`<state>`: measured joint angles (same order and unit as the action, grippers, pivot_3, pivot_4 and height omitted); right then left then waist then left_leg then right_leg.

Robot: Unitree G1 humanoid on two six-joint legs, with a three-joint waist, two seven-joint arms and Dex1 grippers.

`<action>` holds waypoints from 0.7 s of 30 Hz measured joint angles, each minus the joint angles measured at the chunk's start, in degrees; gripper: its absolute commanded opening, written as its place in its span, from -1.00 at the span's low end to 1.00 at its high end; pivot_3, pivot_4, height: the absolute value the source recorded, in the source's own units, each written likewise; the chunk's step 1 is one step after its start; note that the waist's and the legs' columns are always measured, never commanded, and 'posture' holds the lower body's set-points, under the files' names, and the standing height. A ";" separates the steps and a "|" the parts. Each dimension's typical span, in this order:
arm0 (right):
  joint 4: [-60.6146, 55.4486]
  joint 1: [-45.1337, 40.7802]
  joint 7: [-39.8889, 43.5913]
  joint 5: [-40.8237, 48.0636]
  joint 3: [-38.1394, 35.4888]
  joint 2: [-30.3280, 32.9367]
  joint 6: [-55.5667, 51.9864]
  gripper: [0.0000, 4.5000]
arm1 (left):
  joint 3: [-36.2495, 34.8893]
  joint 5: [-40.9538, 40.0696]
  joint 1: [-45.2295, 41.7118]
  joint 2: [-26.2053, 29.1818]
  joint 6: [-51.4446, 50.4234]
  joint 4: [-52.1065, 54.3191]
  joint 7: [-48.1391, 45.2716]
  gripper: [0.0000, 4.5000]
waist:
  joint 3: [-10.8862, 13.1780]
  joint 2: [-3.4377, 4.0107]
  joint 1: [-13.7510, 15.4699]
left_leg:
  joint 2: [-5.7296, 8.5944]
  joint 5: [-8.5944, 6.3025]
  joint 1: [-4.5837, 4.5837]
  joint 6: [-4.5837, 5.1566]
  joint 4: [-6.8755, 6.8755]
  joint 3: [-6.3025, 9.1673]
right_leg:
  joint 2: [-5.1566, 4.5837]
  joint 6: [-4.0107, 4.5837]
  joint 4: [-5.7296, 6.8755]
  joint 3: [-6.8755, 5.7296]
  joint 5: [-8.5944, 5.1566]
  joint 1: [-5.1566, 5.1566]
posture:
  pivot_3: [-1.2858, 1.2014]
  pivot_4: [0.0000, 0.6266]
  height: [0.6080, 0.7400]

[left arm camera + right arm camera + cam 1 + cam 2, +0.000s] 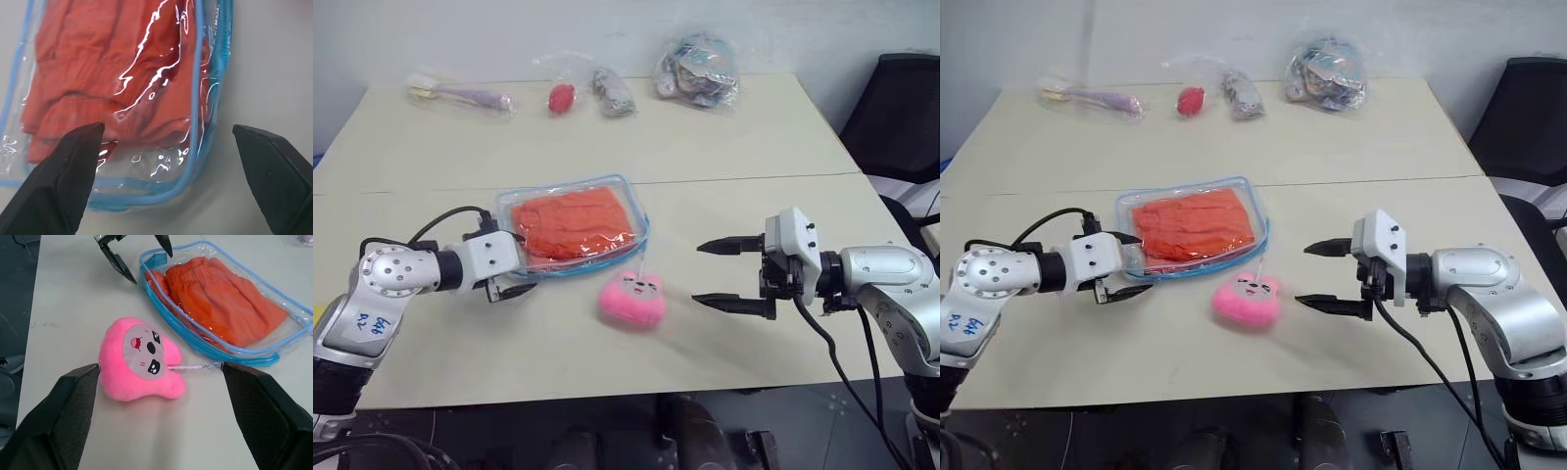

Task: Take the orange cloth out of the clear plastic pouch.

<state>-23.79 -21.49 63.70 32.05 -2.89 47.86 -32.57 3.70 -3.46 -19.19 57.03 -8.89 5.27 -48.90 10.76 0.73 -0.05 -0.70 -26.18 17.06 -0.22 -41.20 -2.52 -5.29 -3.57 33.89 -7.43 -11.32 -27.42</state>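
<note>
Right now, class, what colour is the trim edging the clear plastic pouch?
Light blue. The clear plastic pouch shows its trim best in the left wrist view.

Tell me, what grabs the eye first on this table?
The bright orange cloth, sealed inside the clear plastic pouch at mid-table. Just in front lies a pink plush toy, tied to the pouch by a string. The left gripper stands open at the pouch's corner; the right gripper hangs open beside the toy.

The flat clear plastic pouch with light blue trim is glossy and glints over the matt, ribbed bright orange cloth inside. The small pink toy looks soft plush. The beige counter is smooth and matt.
</note>
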 measured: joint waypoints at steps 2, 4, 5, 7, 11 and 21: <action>0.00 -0.01 -0.24 -0.03 0.00 0.00 0.02 0.83 | 0.60 1.14 -0.61 -0.41 1.54 -1.36 -0.12 0.59 | 0.00 0.00 0.00 | 0.01 0.00 -0.01 0.01 0.00 0.00 | -0.01 -0.01 0.00 0.01 0.01 0.02 | 0.03 -0.52 1.00; 0.00 -0.01 -0.37 -0.07 0.03 0.00 0.04 0.83 | 1.00 1.89 -0.67 -1.10 2.79 -2.42 -0.41 0.28 | 0.00 0.00 0.01 | 0.01 0.00 -0.01 0.02 -0.01 0.00 | -0.01 -0.02 0.00 0.01 0.01 0.01 | 0.03 -0.52 1.00; 0.00 -0.01 -0.37 -0.10 0.05 0.01 0.05 0.83 | 0.99 1.92 -0.74 -1.46 3.31 -2.91 -0.52 0.14 | 0.00 0.00 0.02 | 0.00 0.00 -0.01 0.02 -0.02 0.00 | -0.02 -0.02 0.00 0.00 0.01 0.01 | 0.03 -0.52 1.00; 0.00 -0.01 -0.37 -0.16 0.08 0.01 0.09 0.83 | 0.94 1.92 -0.80 -1.90 4.03 -3.47 -0.68 -0.15 | 0.00 0.00 0.02 | 0.01 0.00 -0.01 0.03 -0.03 0.00 | -0.02 -0.02 0.01 0.01 0.01 0.02 | 0.03 -0.52 1.00; 0.00 0.00 -0.22 -0.23 0.10 0.08 0.20 0.83 | 0.59 1.87 -0.68 -1.93 5.69 -3.65 -1.59 -0.72 | 0.00 0.00 0.02 | 0.01 0.00 -0.01 0.03 -0.05 0.01 | -0.03 -0.03 0.01 0.01 0.02 0.01 | 0.03 -0.52 1.00; 0.83 0.31 3.84 -0.23 0.13 2.20 2.61 0.83 | 0.02 3.94 1.03 0.33 18.65 -6.02 -5.97 -0.99 | -0.01 0.00 0.03 | 0.00 -0.01 -0.02 0.05 -0.06 0.01 | -0.04 -0.03 0.00 -0.01 0.02 0.02 | 0.03 -0.52 1.00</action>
<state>-22.96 -21.19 67.55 31.81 -2.76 50.06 -29.96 3.73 0.48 -18.17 57.36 9.76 -0.75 -54.87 10.75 0.72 -0.02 -0.70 -26.19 17.03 -0.17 -41.26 -2.50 -5.33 -3.60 33.89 -7.43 -11.30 -27.40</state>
